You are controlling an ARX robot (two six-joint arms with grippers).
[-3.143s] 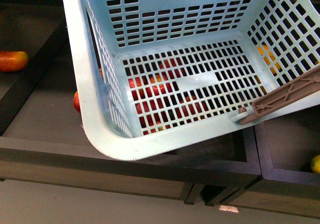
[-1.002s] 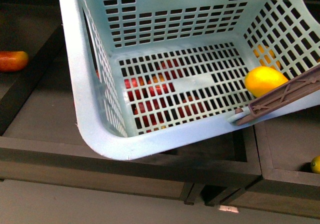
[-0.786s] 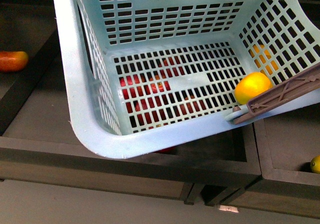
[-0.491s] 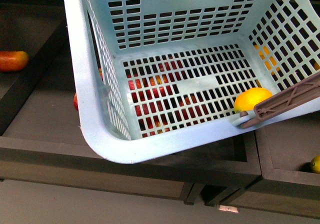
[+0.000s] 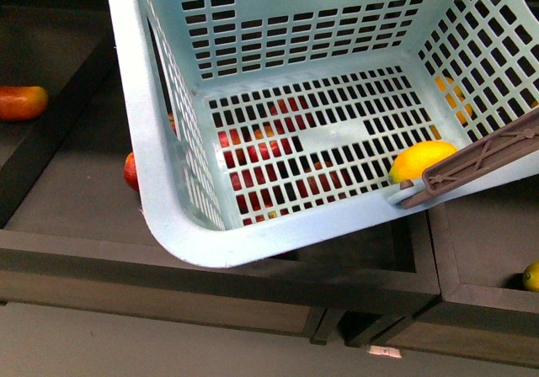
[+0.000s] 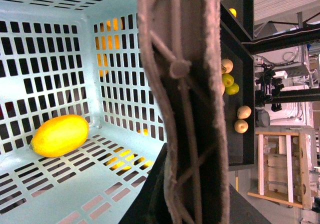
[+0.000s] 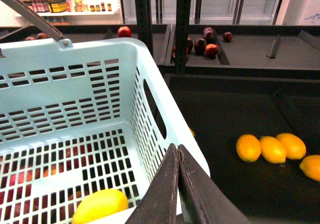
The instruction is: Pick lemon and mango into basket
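Note:
The light blue basket [image 5: 160, 183] hangs tilted over the dark shelves. My left gripper [image 6: 186, 196] is shut on its brown handle [image 6: 182, 84]. A bright yellow lemon [image 5: 419, 160] lies on the slotted floor, in the near corner by the handle clip; it also shows in the left wrist view as the lemon [image 6: 60, 135] and in the right wrist view as the lemon [image 7: 100, 205]. My right gripper [image 7: 178, 154] is shut and empty, just above the basket's rim [image 7: 165, 99]. Several orange-yellow mangoes [image 7: 272, 149] lie in the dark bin beside the basket.
A red-orange fruit [image 5: 21, 102] lies in the far-left bin. Red fruits [image 5: 261, 150] show through the basket floor. A small yellow fruit [image 5: 532, 276] sits at the right edge. Dark red fruits [image 7: 207, 46] lie on the back shelf, and green-yellow apples [image 6: 229, 79] in another bin.
The basket was empty three seconds ago; the lemon now lies in it and has rolled from the right wall to the near corner. The basket swayed slightly.

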